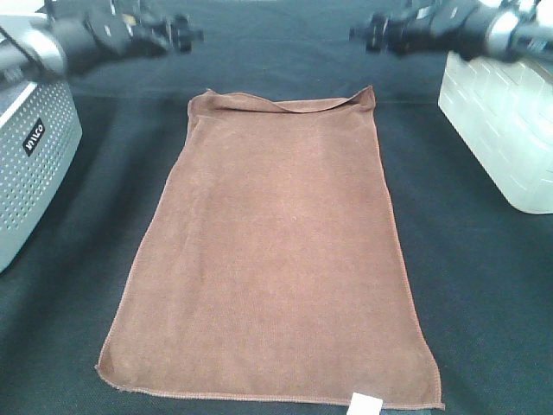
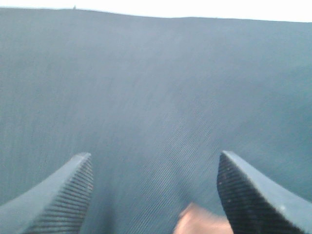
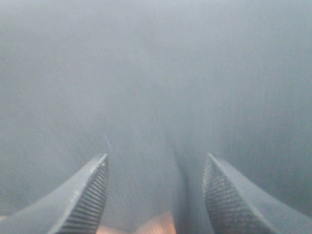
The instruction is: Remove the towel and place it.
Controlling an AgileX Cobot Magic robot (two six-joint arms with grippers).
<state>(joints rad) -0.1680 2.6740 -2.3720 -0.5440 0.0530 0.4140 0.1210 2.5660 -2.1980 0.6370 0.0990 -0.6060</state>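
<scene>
Across the middle of the black tablecloth (image 1: 484, 285) lies the towel (image 1: 276, 259), a brown rectangle spread almost flat, its long sides running away from me. Its far edge is rolled over into a soft fold, and a small white tag (image 1: 366, 402) sits at the near right corner. I judge it light, limp and not slippery: it will sag and drape the moment I lift it, and nothing about it can break. The two far corners, either side of that fold, look like the best places to pinch, one per arm, so the cloth hangs evenly.

From the high camera I see the left gripper (image 1: 177, 36) and the right gripper (image 1: 367, 33) hovering beyond those corners, but not how their jaws stand. The wrist cameras fill that in: the left gripper (image 2: 153, 195) has its ribbed jaws wide apart and holds nothing, with a scrap of brown towel just showing between them; the right gripper (image 3: 153, 195) is likewise parted and empty. Only the high view shows the grey perforated box (image 1: 30, 173) at left and the white container (image 1: 501, 121) at right.
</scene>
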